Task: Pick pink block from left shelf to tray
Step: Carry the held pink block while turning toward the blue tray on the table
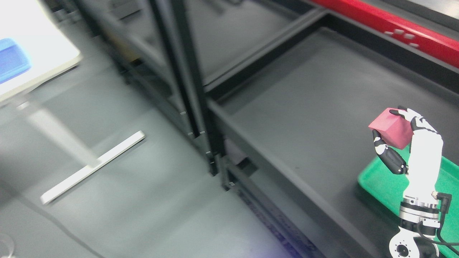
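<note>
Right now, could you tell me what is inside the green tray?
The visible part of the green tray looks bare. The right hand, holding the pink block, and its arm cover some of it, and the rest runs out of view.

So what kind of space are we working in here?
Likely a lab or warehouse test area: black metal shelving on a grey floor, a white table at left, the right robot hand holding the pink block above a green tray.

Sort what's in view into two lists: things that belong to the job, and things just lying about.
Part of the job:
pink block
right hand, gripping the block
green tray
dark shelf

Lying about:
white table
blue bin
red beam
</note>
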Robot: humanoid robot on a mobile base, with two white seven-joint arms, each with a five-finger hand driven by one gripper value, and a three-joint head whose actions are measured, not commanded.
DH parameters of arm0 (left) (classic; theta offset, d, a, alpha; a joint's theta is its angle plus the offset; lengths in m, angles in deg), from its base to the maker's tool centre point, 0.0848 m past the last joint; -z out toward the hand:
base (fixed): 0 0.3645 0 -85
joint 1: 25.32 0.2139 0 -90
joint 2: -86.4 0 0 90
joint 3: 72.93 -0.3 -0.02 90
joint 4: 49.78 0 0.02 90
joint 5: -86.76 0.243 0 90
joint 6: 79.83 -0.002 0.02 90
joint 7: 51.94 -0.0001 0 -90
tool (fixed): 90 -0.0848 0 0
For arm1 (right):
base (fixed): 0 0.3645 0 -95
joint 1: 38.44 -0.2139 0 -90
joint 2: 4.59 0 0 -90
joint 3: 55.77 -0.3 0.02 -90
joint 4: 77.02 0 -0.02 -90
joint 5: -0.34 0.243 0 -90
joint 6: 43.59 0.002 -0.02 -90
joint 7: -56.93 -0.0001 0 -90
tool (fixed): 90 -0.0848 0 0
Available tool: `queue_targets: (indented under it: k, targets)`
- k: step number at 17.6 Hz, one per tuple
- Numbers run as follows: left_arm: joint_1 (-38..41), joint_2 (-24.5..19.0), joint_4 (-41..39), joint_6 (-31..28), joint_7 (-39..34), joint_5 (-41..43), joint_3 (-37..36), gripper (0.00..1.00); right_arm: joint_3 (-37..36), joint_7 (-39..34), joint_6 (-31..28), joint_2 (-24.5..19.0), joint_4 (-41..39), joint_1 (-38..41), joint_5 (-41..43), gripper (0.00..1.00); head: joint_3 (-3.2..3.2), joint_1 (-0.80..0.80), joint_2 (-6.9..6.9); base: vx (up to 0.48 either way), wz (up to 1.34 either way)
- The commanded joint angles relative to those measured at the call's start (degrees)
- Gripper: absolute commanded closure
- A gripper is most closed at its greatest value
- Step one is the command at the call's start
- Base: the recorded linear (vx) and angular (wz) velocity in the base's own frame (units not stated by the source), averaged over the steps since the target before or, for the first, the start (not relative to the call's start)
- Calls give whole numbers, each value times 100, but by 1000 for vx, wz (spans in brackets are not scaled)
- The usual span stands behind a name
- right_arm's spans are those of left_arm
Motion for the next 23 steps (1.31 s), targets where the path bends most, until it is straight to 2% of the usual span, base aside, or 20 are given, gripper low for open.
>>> queue_targets:
  k: [1, 12, 23]
  targets:
    - [-133, -100, -100, 3, 3, 9, 0, 0, 28, 4, 3, -16, -48, 15, 2, 98, 0, 0, 0, -163, 1106]
    - [-133, -100, -100, 3, 3, 9, 0, 0, 28, 4, 3, -16, -39, 7, 2, 98, 0, 0, 1, -124, 968]
    - [-133, -100, -100, 3, 3, 9, 0, 0, 19, 13, 3, -16, -39, 42, 11, 98, 0, 0, 1, -31, 258]
